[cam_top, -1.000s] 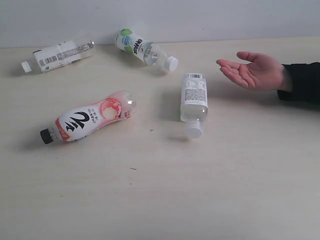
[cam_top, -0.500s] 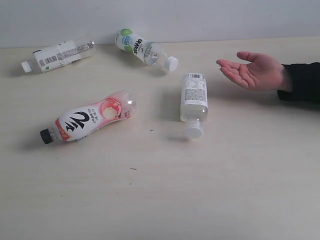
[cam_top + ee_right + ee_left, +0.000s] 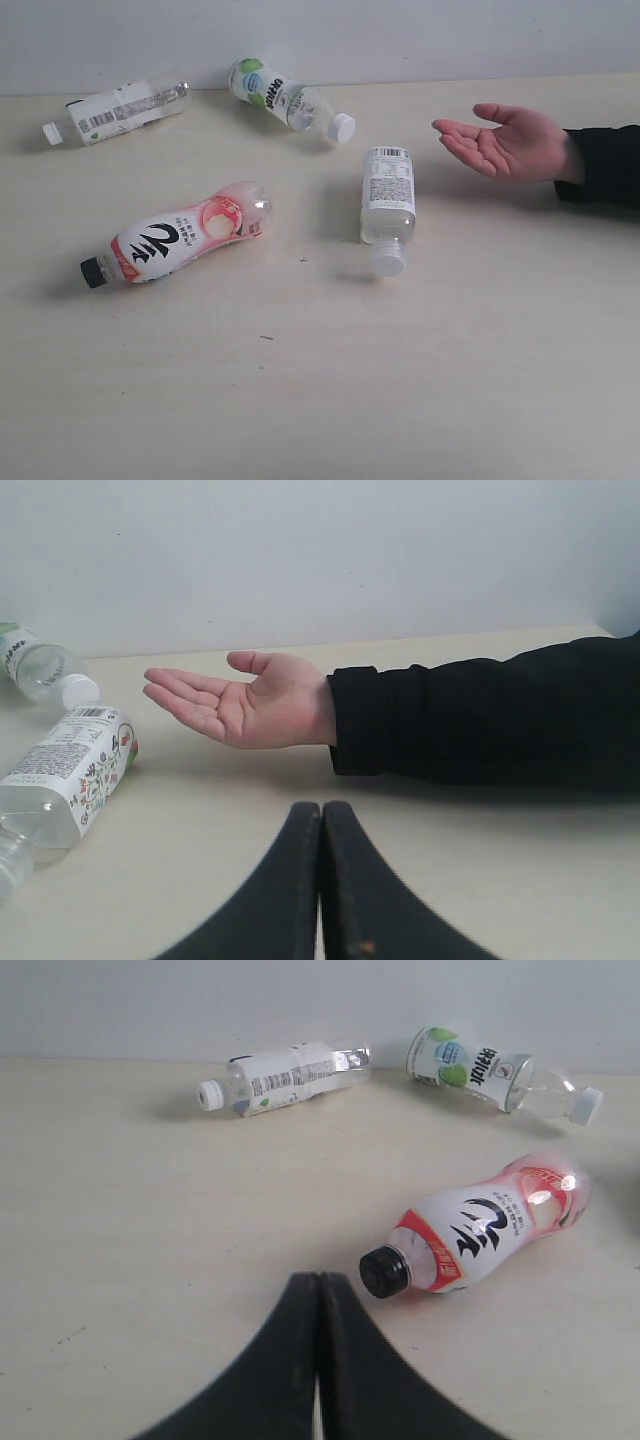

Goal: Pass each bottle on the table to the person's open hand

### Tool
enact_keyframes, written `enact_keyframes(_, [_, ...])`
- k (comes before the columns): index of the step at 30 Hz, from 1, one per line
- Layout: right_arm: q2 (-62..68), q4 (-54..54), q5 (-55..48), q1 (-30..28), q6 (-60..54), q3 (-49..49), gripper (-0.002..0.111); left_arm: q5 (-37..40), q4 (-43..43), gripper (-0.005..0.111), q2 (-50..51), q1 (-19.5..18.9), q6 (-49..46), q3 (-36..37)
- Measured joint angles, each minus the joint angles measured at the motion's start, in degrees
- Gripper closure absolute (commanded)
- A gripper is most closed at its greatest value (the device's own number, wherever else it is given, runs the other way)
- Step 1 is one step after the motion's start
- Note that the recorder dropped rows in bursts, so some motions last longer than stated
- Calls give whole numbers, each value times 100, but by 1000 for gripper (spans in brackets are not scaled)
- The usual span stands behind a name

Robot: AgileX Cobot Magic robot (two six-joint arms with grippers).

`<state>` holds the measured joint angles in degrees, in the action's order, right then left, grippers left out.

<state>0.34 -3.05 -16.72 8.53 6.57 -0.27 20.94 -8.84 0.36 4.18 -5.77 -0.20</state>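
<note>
Several bottles lie on their sides on the table. A pink-red labelled bottle with a black cap is at the left. A white-labelled bottle and a green-and-white one lie along the back wall. A barcode-labelled bottle lies in the middle. The person's open hand hovers palm up at the right, empty. My left gripper is shut and empty, near the black cap. My right gripper is shut and empty, short of the hand. Neither gripper shows in the exterior view.
A pale wall runs along the table's back edge. The person's black sleeve reaches in from the right over the table.
The green-and-white bottle lies as before, showing the same part of its label. Hand and other bottles have not moved.
</note>
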Motion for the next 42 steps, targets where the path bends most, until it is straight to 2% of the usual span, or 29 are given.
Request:
enact_keyframes(4, [0, 0, 0, 0, 0, 0, 108, -420, -135, 107, 0, 0, -84, 24])
enact_keyframes(9, [0, 0, 0, 0, 0, 0, 108, -1902, -1637, 107, 0, 0, 133, 24])
enact_keyframes(12, [0, 0, 0, 0, 0, 0, 108, -2563, -2090, 107, 0, 0, 387, 24])
enact_keyframes(15, [0, 0, 0, 0, 0, 0, 108, -3222, -2216, 107, 0, 0, 815, 24])
enact_keyframes(22, [0, 0, 0, 0, 0, 0, 108, -5318, -2292, 107, -9, 0, 1877, 24])
enact_keyframes(26, [0, 0, 0, 0, 0, 0, 108, -5717, -2327, 107, -9, 0, 2083, 24])
enact_keyframes(31, [0, 0, 0, 0, 0, 0, 108, -5400, -2090, 107, 7, 0, 2368, -505])
enact_keyframes(35, [0, 0, 0, 0, 0, 0, 108, -4987, -1606, 107, 872, 0, 2509, -1196])
enact_keyframes(38, [0, 0, 0, 0, 0, 0, 108, -3181, -93, 107, 2260, 0, 2744, -2256])
enact_keyframes(42, [0, 0, 0, 0, 0, 0, 108, -1316, 518, 107, 4431, 0, 2454, -3619])
